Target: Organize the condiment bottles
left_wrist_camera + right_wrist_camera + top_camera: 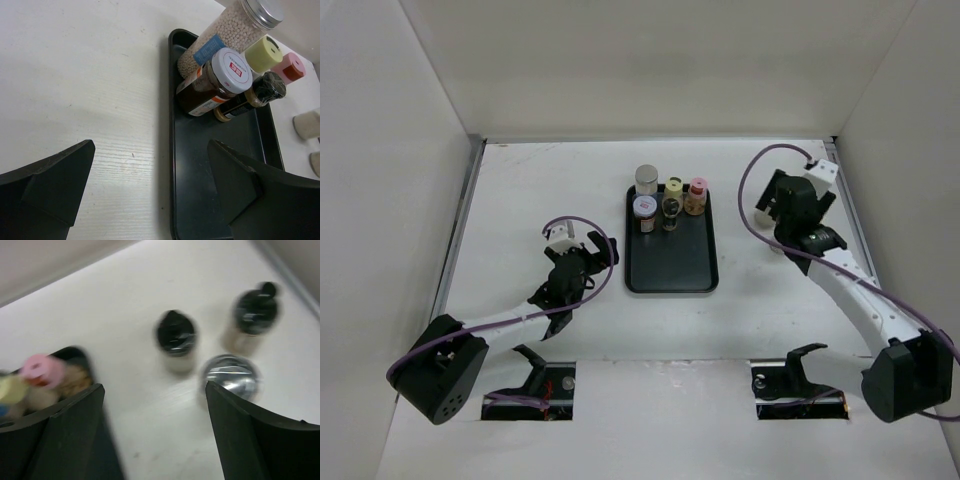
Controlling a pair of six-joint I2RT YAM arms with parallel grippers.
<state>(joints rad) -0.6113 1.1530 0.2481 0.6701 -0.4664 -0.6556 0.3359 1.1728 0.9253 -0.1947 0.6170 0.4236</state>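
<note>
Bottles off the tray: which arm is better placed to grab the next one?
Right. The open right gripper hangs by the silver-capped jar and two black-capped bottles; the left gripper sits across the tray from them.

Top looks down; close wrist views probably share pink-capped bottle (696,192).

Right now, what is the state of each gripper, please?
Left gripper: open, holding nothing.
Right gripper: open, holding nothing.
</note>
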